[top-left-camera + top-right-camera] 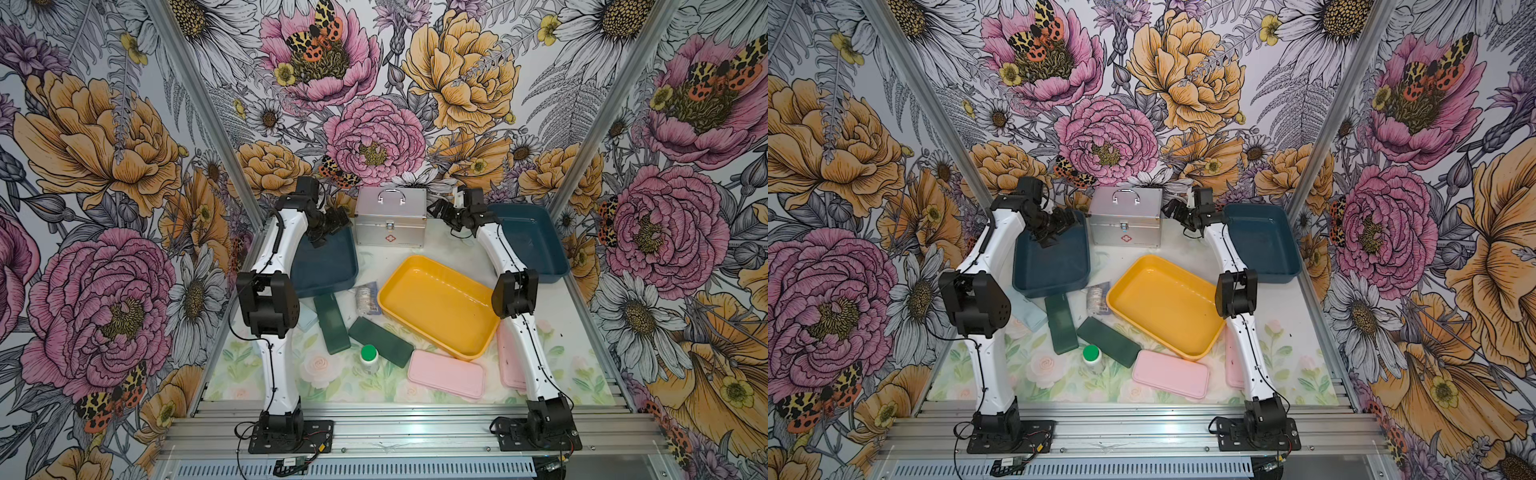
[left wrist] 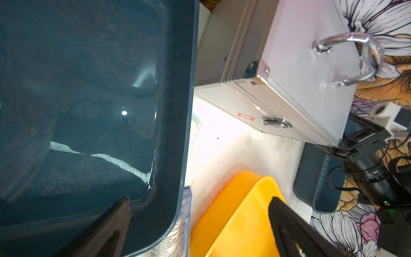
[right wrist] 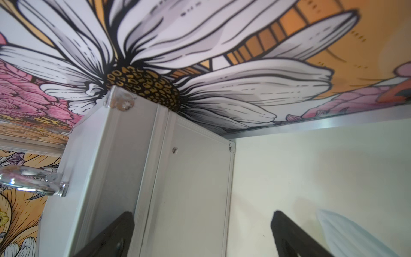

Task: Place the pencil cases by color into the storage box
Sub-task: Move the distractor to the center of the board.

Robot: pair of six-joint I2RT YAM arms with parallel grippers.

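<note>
Pencil cases lay on the table by a bare yellow tray, well apart from both claws. The left claw gaped wide above a bare blue tray, the right claw likewise beside a silver box.

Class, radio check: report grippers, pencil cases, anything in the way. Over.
Left gripper open, empty, over blue tray. Right gripper open, empty, by metal box. Pencil cases on table, none stowed. Bottle beside green case.
</note>
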